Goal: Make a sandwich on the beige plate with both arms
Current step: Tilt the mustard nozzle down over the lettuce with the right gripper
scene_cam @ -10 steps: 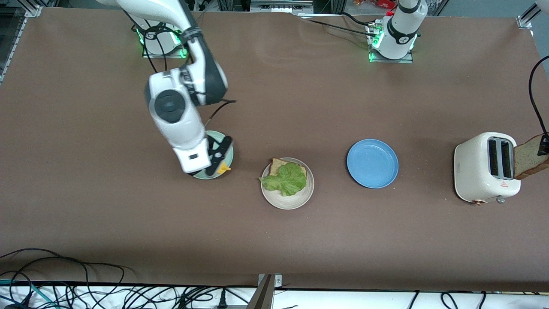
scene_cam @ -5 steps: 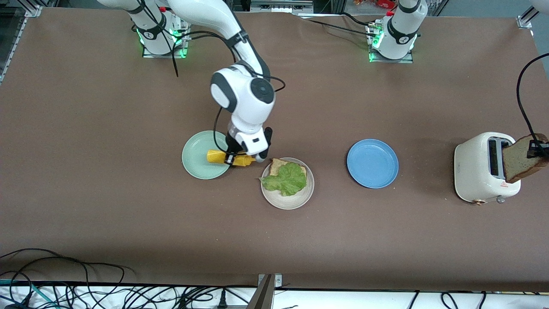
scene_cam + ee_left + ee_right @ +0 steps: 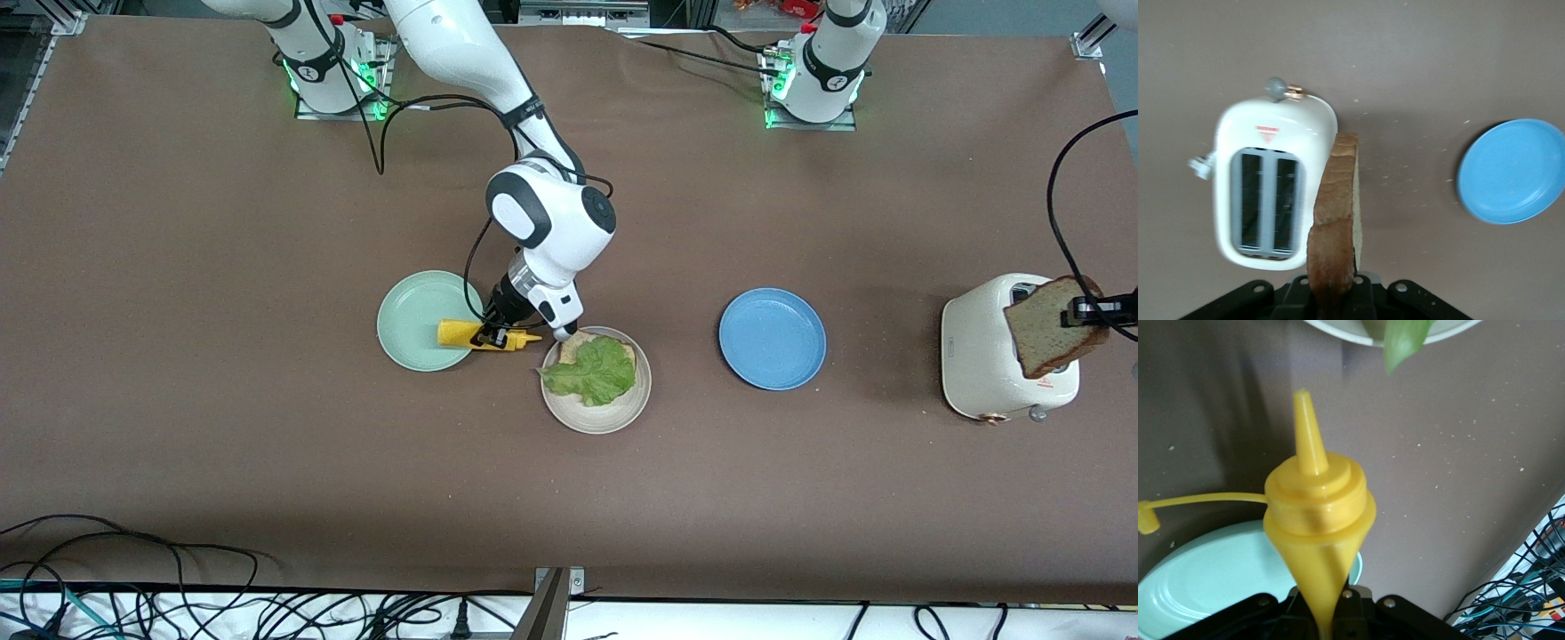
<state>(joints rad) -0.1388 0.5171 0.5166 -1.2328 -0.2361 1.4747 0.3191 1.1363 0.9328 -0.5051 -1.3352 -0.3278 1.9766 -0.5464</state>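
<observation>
Yellow squeeze bottle (image 3: 491, 335) beside the beige plate (image 3: 597, 414): we are clamping it in our right gripper (image 3: 498, 336); our left gripper (image 3: 1077, 311) is pinching a bread slice (image 3: 1049, 325) over the toaster (image 3: 989, 356).

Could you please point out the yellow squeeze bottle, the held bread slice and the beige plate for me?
yellow squeeze bottle (image 3: 1317, 503): right wrist view, on its ribbed cap below the nozzle.
bread slice (image 3: 1049, 327): front view, on its flat brown face.
beige plate (image 3: 597, 416): front view, on bare plate nearer the camera than the lettuce.

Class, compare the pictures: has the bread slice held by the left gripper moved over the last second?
Yes. The bread slice has shifted from beside the toaster to over it, toward the blue plate.
</observation>
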